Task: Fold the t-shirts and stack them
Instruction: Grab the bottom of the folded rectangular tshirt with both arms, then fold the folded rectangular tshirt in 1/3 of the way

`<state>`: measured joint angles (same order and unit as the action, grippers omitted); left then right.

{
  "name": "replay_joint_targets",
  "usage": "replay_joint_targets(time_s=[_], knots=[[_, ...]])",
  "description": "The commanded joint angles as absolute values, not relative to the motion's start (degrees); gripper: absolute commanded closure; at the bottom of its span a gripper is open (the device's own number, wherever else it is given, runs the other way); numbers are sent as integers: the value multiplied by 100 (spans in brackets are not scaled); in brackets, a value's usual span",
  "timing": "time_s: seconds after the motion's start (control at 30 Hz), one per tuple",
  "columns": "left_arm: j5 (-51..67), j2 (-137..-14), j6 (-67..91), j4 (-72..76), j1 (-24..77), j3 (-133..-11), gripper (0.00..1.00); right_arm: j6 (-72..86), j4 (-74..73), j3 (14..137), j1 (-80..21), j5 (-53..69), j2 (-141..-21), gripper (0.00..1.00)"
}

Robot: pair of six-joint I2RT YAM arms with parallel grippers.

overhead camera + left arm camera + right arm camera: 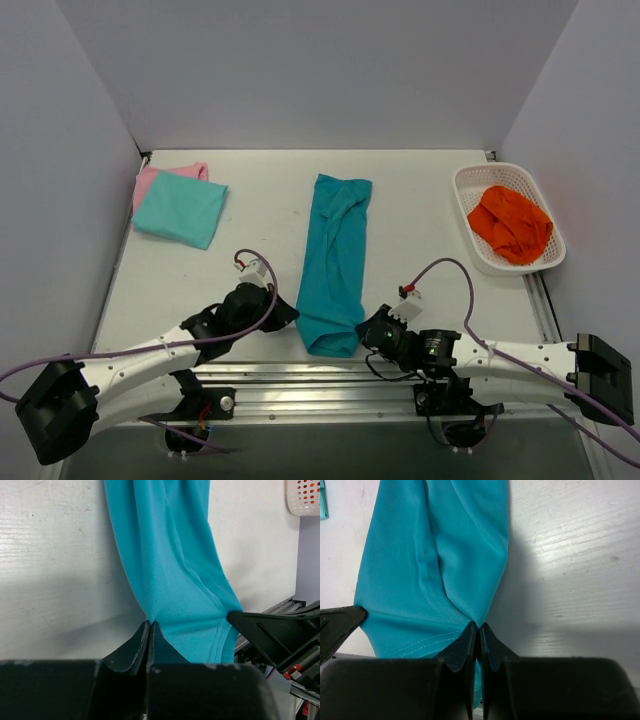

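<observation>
A deep teal t-shirt [335, 262] lies folded into a long narrow strip down the middle of the table, hem toward me. My left gripper [286, 312] is shut on the hem's left corner; it also shows in the left wrist view [149, 623] against the teal cloth [170, 570]. My right gripper [366, 330] is shut on the hem's right corner, seen pinching the teal cloth [435, 565] in the right wrist view [479, 626]. A folded aqua-mint t-shirt [181, 209] lies on a folded pink t-shirt [160, 178] at the back left.
A white lattice basket [477, 186] at the back right holds a crumpled orange cloth [511, 223]. White walls close the table at the back and sides. A metal rail [330, 377] runs along the near edge between the arm bases.
</observation>
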<state>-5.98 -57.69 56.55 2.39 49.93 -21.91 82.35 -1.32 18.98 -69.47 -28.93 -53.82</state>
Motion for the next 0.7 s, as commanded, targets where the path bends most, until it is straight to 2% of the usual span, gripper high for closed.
replay_joint_targets(time_s=[0.0, 0.13, 0.3, 0.53, 0.67], knots=[[-817, -5458, 5484, -483, 4983, -2478, 98, 8121, -774, 2144, -6979, -3401, -5519, 100], [-992, -5405, 5344, -711, 4975, -2785, 98, 7955, -773, 2381, -6987, -3577, -5581, 100], [-1028, -5677, 5098, -914, 4931, -3558, 98, 7481, -1378, 3277, -6900, -4174, -5616, 100], [-809, -6239, 4843, -1099, 4615, -4508, 97, 6654, -1398, 4060, -6181, -4220, -5826, 100], [-354, -6617, 4816, -888, 4063, -4824, 96, 6320, -1065, 4324, -5758, -4113, -6143, 100]])
